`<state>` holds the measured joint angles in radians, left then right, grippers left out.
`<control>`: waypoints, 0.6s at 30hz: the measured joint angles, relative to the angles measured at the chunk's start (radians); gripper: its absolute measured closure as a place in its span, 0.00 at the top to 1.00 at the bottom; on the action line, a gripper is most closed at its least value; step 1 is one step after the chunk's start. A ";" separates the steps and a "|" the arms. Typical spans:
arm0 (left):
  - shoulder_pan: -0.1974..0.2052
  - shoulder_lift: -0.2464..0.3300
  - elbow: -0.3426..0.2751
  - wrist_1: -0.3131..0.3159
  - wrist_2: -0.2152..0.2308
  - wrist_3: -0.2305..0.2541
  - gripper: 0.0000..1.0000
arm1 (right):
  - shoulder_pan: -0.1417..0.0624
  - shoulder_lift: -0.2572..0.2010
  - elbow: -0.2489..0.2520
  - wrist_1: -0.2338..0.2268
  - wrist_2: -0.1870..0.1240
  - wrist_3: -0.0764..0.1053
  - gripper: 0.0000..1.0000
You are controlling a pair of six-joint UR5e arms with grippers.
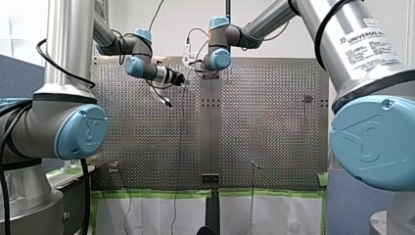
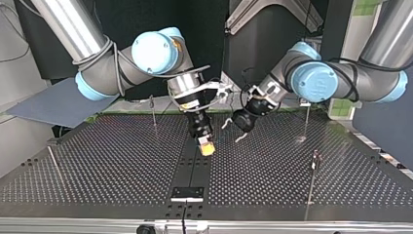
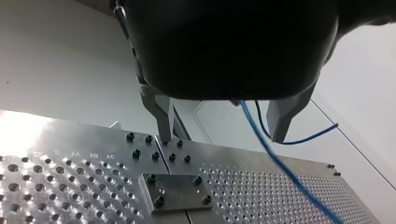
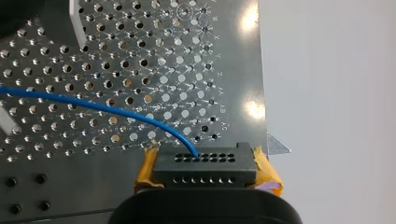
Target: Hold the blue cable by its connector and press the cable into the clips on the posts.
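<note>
Black connector (image 4: 205,167) pinched in my right gripper (image 2: 206,146), blue cable (image 4: 93,105) trailing from it between my left gripper's (image 3: 222,133) spread fingers (image 3: 162,114); next, probably, steering it onto a post (image 2: 312,180) clip.

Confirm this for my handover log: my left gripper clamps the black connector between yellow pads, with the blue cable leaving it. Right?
Wrong arm: my right gripper clamps the black connector between yellow pads, with the blue cable leaving it, as the right wrist view shows.
</note>
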<state>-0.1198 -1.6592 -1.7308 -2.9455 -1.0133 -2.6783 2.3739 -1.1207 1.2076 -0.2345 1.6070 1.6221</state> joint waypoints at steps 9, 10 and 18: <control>-0.005 -0.034 0.034 0.006 -0.004 -0.006 0.98 | 0.003 0.000 0.000 0.000 -0.004 0.001 0.00; -0.005 -0.036 0.036 0.009 -0.004 -0.008 0.98 | 0.003 0.000 0.000 0.000 -0.004 0.002 0.00; -0.006 -0.037 0.037 0.029 -0.003 -0.019 0.98 | 0.003 0.000 0.000 0.000 -0.004 0.003 0.00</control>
<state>-0.1258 -1.6963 -1.6937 -2.9168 -1.0164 -2.6977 2.3770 -1.1207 1.2073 -0.2349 1.6032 1.6246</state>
